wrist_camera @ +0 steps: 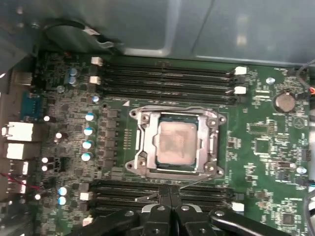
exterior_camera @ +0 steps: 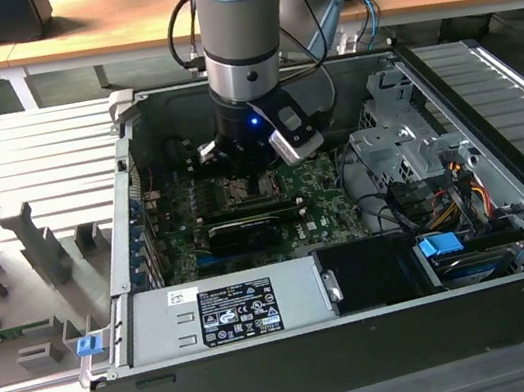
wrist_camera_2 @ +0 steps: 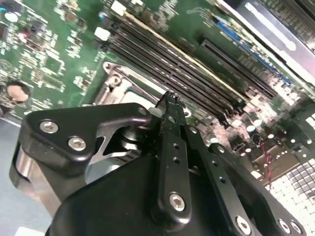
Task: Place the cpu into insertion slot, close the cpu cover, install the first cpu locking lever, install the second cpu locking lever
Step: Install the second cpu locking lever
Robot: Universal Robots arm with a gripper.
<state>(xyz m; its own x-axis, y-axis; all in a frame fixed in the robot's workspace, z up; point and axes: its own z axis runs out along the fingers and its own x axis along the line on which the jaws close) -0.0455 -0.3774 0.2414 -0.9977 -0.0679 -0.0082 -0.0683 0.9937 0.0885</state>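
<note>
gripper [wrist_camera: 171, 194] hangs low inside the open computer case [exterior_camera: 514, 243], its fingers [wrist_camera: 165, 196] pressed together with nothing between them, tips over the memory slots just beside one edge of the socket. in the first wrist view the cpu [wrist_camera: 175, 143] lies flat in the insertion slot [wrist_camera: 162, 119], pale face up, and the cpu cover [wrist_camera: 143, 142] lies down around it, its silver frame bordering the chip on all four sides. a thin wire lever [wrist_camera: 197, 181] runs slanted along the socket edge nearest the fingertips; whether it is latched i cannot tell. green motherboard [wrist_camera: 266, 147] carries rows of black memory slots [wrist_camera: 167, 78] on two opposite sides of the socket, close to its rim, so open room there is narrow. in the exterior view the arm [exterior_camera: 241, 17] comes down over the far middle of the board; the power supply [exterior_camera: 226, 309] sits along the near wall, a drive cage [exterior_camera: 396, 147] and cable bundle [exterior_camera: 445, 199] crowd the exterior view's right. in the second wrist view a socket corner [wrist_camera_2: 114, 78] shows just past the closed fingers [wrist_camera_2: 170, 123].
</note>
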